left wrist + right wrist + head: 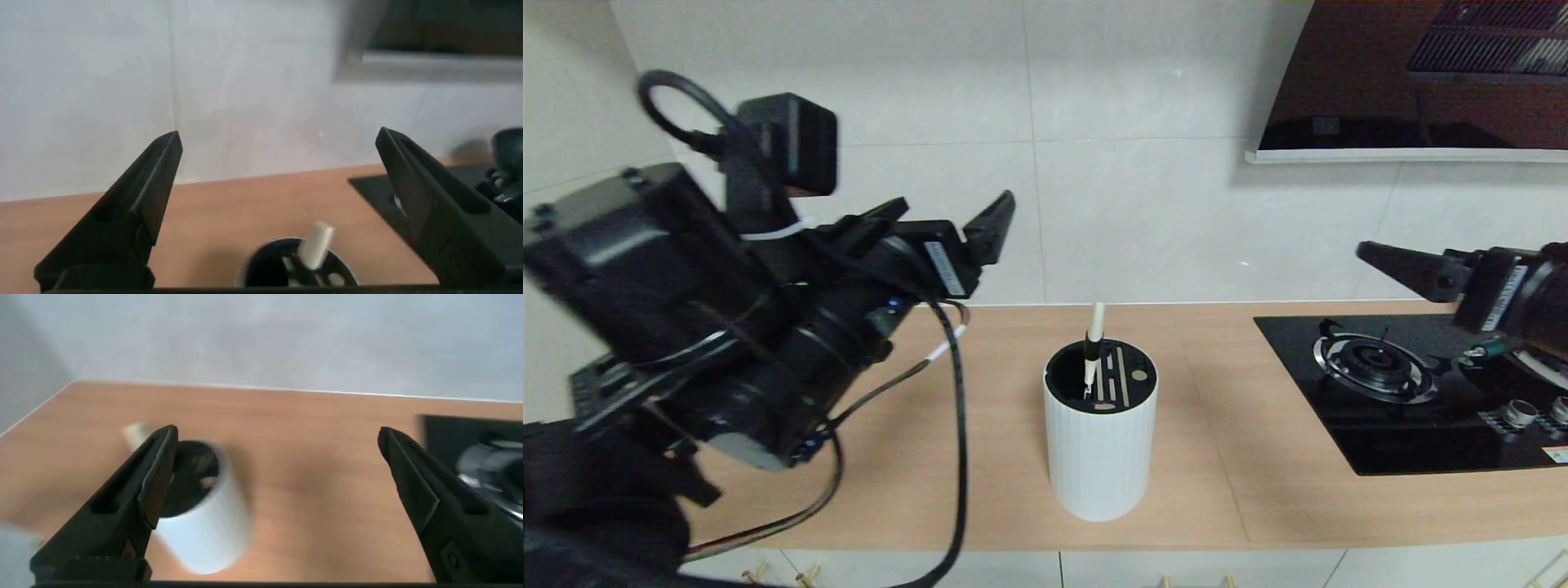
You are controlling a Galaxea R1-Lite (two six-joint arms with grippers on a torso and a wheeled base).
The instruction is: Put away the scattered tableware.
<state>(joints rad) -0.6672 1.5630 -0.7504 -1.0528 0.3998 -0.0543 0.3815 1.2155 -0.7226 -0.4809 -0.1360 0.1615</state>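
Left fingers (pixel 131 214) spread wide, nothing between them, and moving high over the table (pixel 1258 490). The holder (pixel 1101 441) sits ahead of and below them, about on the centre line between the two tips, though they are off to its left, not directly above it. Right fingers (pixel 131 494) are also wide and empty, held level above the hob (pixel 1421 441), with the holder well off to their left and lower, nearer one finger than the other. Probably kept out there so the arms don't cross. The task's thing is a utensil (pixel 1096 322) already standing in the holder, near upright, with its handle poking out toward the left fingers. It has a slim pale handle, rounded at the end, and a dark neck going down into the top. The holder is a white ribbed cylinder, matte, likely plastic or ceramic, with a black top insert that has one round well plus narrow slots. The utensil stands in the larger opening beside the slots, not in one of them. The table is light wood laminate, smooth, so there's not much friction if the holder gets bumped. The hob is glossy black glass with a metal burner (pixel 1376 366) ring. Judgement: this piece is stowed, and both sets of fingers are free for the next pick.
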